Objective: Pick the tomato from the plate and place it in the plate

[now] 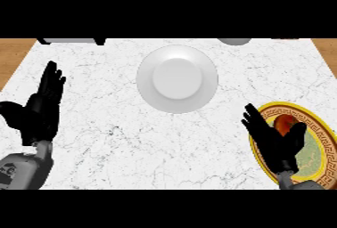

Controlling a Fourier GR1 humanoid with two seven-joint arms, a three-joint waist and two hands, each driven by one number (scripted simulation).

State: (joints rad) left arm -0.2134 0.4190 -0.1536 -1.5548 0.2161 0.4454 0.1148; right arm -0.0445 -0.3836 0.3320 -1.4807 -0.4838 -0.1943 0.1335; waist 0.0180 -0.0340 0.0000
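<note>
Marble worktop [118, 147], white with grey veining, carries two plates. One is a plain white plate [176, 79] lying toward the far edge, about midway between the left and right edges, with nothing on it. The other is a gold-rimmed plate [324, 133] with a patterned border and a pale green centre, sitting at the right edge, nearer the front corner than the far one, and partly cut off by the view.

On the gold-rimmed plate lies the tomato [283, 124] — red-orange, in the plate's left half, partly hidden behind the right robot hand [276, 140]. That robot hand comes in from the lower right, over the plate's left rim, its fingers straight and spread, pointing toward the far edge, thumb held out to the right. It has hold of nothing; whether it touches the tomato cannot be told, since the fingers cover part of it.

The left robot hand [36, 111] shows near the left edge of the worktop, fingers up and straight, thumb out to the left, resting open and holding nothing — well apart from both plates.

At the far edge a dark-footed grey object [71, 41] sits near the left corner and a grey rounded object [234, 41] toward the right, both cut off by the view.
</note>
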